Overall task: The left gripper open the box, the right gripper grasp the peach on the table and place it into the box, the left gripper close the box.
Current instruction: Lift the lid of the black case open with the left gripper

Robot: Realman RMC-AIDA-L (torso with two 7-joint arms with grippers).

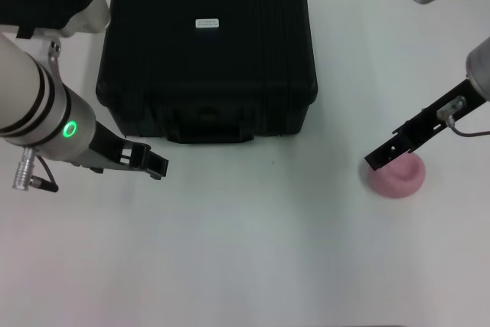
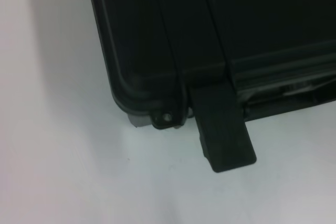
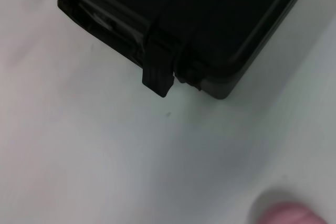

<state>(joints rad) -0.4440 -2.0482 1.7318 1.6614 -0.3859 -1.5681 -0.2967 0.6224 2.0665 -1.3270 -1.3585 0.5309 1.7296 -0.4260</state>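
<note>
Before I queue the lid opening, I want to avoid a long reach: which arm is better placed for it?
Left. The left end effector hovers just off the front left corner of the closed box, near a latch. The right end effector is far off, over the peach.

Closed box (image 1: 207, 55) on the table (image 1: 253, 250) — left hand (image 1: 153, 163) near its front corner, right hand (image 1: 380, 160) over the peach (image 1: 400, 177).

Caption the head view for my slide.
Closed black plastic case on white tabletop; left claw near its front, right claw above pink peach.
</note>
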